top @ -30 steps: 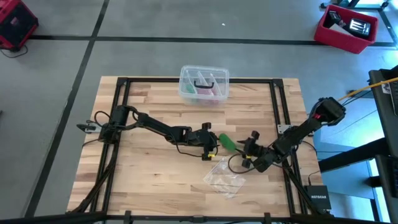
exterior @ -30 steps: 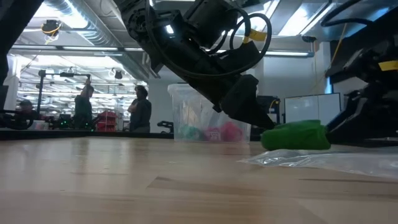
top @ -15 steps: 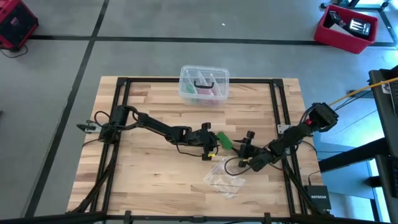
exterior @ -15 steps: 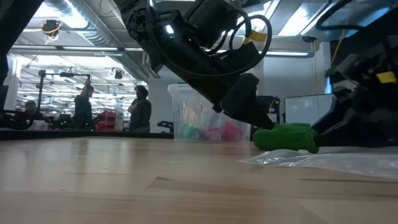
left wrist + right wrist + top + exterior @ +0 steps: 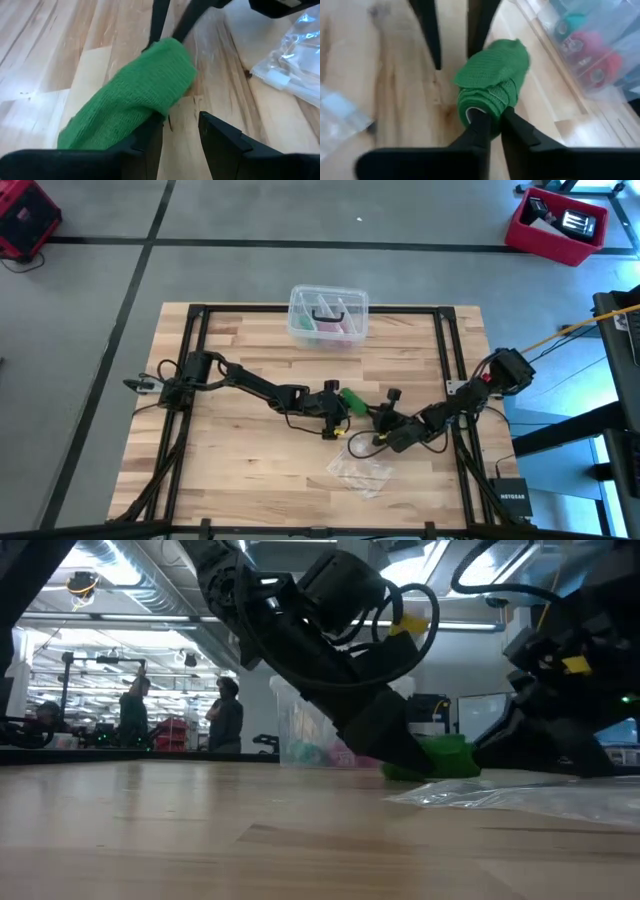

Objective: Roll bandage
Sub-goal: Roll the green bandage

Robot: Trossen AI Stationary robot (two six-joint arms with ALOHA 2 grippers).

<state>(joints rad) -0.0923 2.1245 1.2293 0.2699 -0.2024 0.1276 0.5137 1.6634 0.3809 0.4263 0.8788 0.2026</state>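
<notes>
Green bandage [image 5: 357, 401] lying mid-table in a loose roll, right gripper [image 5: 491, 120] pinching one end of it with narrow jaws, left gripper [image 5: 180, 131] beside the other end, jaws apart, clear bag [image 5: 361, 468] nearby

One bright green rolled fabric bandage [image 5: 356, 401] lies on the wooden table [image 5: 240, 450], together with one clear plastic lidded box [image 5: 328, 315] at its far edge and one crumpled clear plastic bag [image 5: 362, 470] near its front edge. Two dark robot arms work over it, and two people [image 5: 178, 710] stand in the room behind.
</notes>
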